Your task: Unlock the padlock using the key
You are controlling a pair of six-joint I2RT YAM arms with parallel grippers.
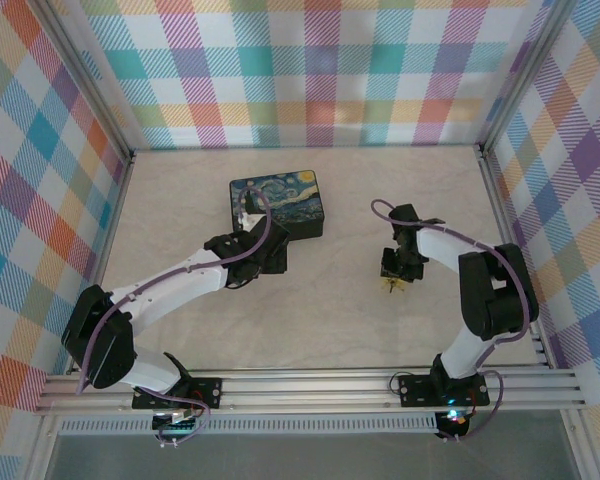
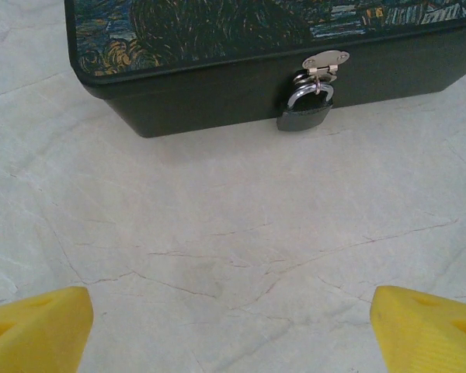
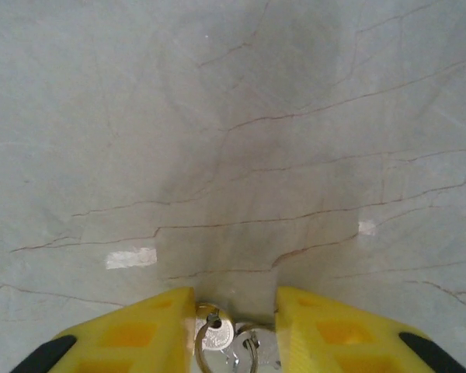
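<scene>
Counter (image 1: 330, 310) holdings:

- Painted box (image 1: 276, 205): one, left of centre, towards the far side.
- Padlock (image 2: 304, 109): one, shackle closed, hanging from the silver hasp (image 2: 325, 61) on the box's front wall.
- Key (image 3: 217, 336): one round head on a ring (image 3: 206, 342), right of centre; a second metal piece beside it is too cropped to name.
- My left fingers (image 2: 35, 326): two, spread wide, empty, facing the padlock.
- My right fingers (image 3: 140, 334): two, flanking the key; I cannot tell whether they are pinching it.
</scene>
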